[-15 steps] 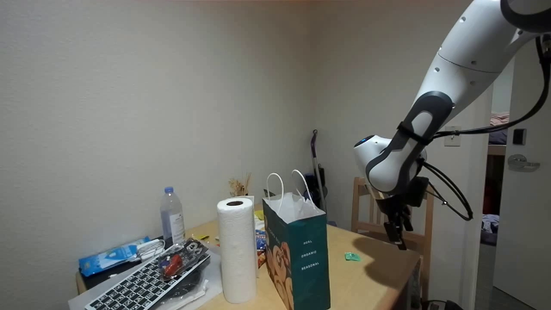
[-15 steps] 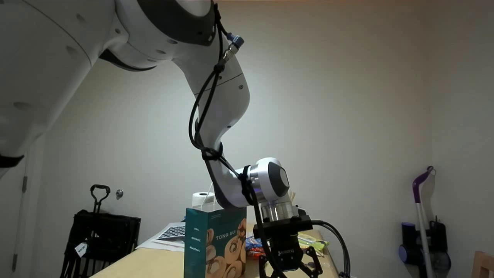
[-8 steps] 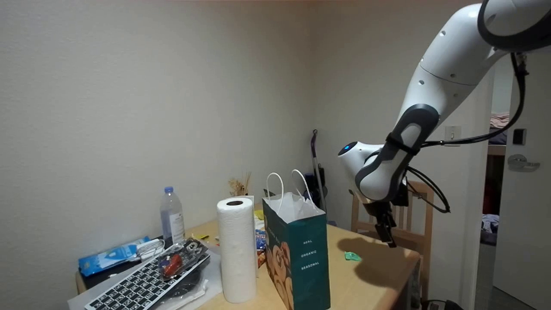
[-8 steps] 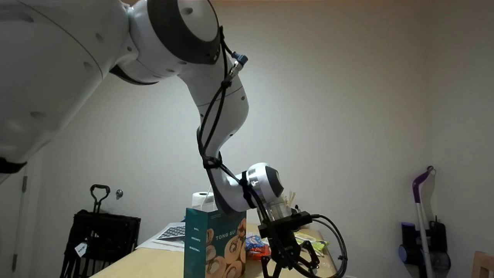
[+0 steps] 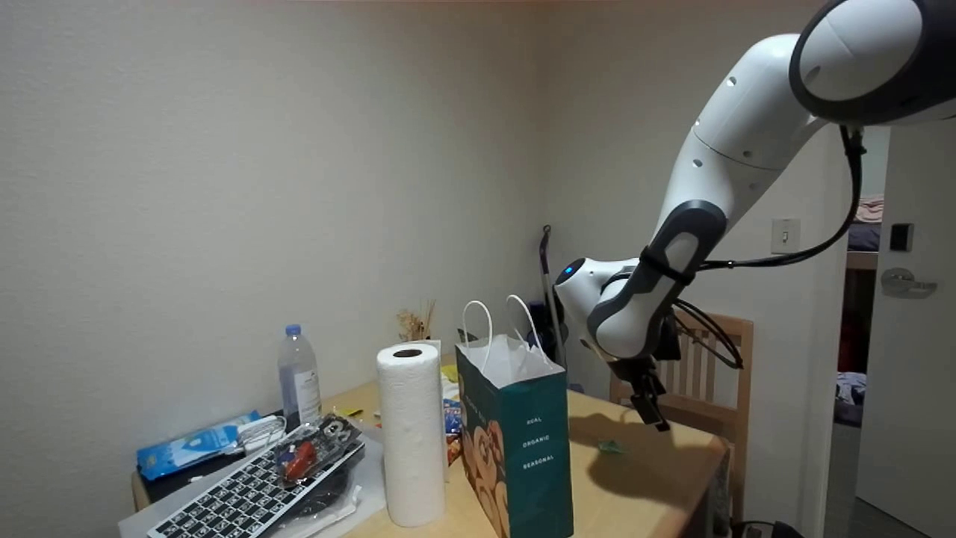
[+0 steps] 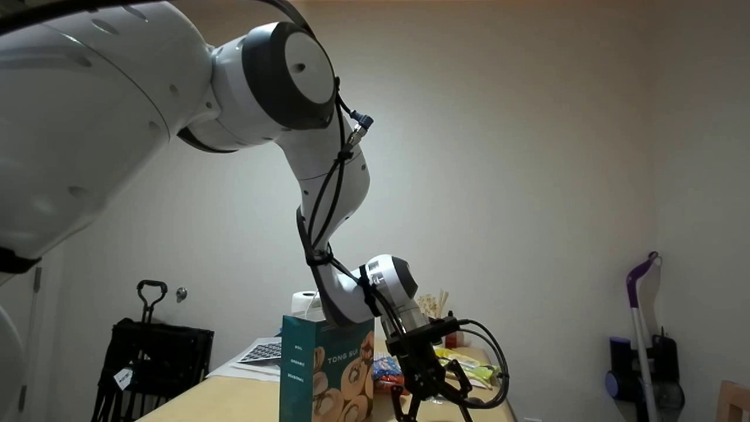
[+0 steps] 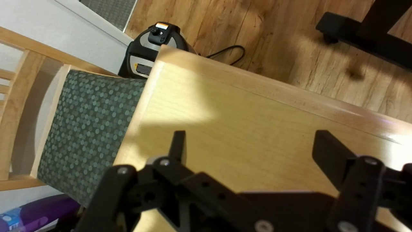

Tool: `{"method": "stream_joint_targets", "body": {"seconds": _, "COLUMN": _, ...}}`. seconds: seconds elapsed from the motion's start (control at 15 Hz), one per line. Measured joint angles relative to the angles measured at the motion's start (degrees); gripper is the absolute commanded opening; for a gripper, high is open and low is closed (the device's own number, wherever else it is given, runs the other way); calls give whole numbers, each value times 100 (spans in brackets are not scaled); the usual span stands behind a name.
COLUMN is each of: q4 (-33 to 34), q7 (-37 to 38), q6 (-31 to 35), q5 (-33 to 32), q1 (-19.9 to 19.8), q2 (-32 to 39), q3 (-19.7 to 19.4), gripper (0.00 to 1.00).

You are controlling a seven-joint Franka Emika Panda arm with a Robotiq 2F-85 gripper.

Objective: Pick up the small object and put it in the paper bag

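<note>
the small green object lay on the table near the paper bag, on the side toward the gripper, which hung spread and empty, seemingly farther out, so the reach probably led down toward the bag.

Tall, dark teal paper gift bag — narrow side reads "REAL", "ORGANIC", "SEASONAL"; picture-printed side reads "TONG SUI" — all else too small.
</note>
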Motion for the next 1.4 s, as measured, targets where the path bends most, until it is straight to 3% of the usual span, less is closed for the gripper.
{"method": "stream_joint_targets", "body": {"seconds": 0.2, "q4": 54, "q7": -517, "q6": 302, "q5": 0, "q1": -119, "q2": 78, "q3": 144, "gripper": 100}}
{"method": "stream_joint_targets", "body": {"seconds": 0.47, "q4": 606, "q7": -1681, "q6": 702, "q5": 116, "q1": -426, "q2": 591, "q3": 451, "gripper": 100}}
{"method": "stream_joint_targets", "body": {"seconds": 0.87, "q4": 731, "q7": -1751, "q6": 696, "q5": 132, "q1": -418, "q2": 728, "q3": 464, "gripper": 100}}
{"method": "stream_joint_targets", "body": {"seconds": 1.13, "q4": 935, "q7": -2514, "q6": 698, "q5": 183, "q1": -512, "q2": 979, "q3": 642, "gripper": 100}}
{"method": "stream_joint_targets", "body": {"seconds": 1.2, "q4": 1056, "q7": -2762, "q6": 696, "q5": 253, "q1": -549, "q2": 1108, "q3": 686, "gripper": 83}}
{"method": "stream_joint_targets", "body": {"seconds": 1.27, "q4": 1188, "q7": -3003, "q6": 686, "q5": 361, "q1": -578, "q2": 1246, "q3": 722, "gripper": 73}}
{"method": "stream_joint_targets", "body": {"seconds": 1.4, "q4": 1456, "q7": -3426, "q6": 644, "q5": 592, "q1": -620, "q2": 1505, "q3": 762, "gripper": 59}}
